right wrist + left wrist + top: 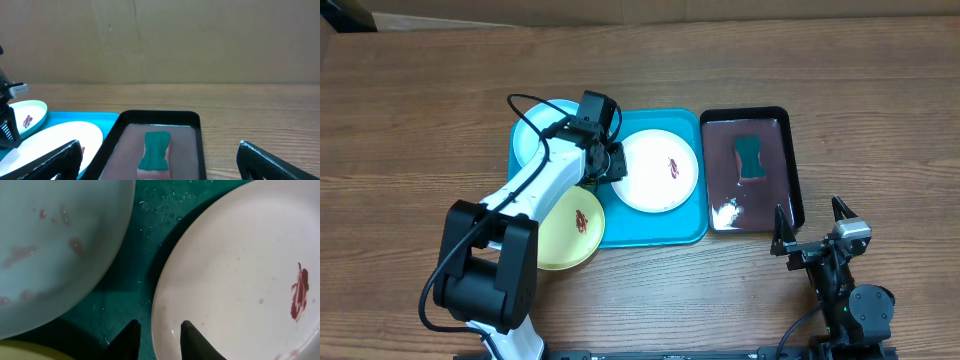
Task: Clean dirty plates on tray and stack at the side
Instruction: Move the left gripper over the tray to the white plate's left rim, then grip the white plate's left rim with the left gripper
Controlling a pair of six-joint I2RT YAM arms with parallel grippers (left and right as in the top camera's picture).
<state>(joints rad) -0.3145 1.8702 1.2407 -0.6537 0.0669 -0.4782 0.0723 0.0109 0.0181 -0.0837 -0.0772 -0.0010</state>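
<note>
At the rim of the white plate (235, 280), my left end effector (160, 325) stands narrowly open astride it; I advise seating deeper before pinching.

Overhead, soft even light covers the worktop (420, 120) and shadows are faint, with one white glare patch in the wet black tray (796, 180). The left wrist view is dimmer: deep shadow lies on the tray (145, 255) beside the white plate (230, 280). In the right wrist view, the jaws of the right gripper (159, 147) are sharp.
</note>
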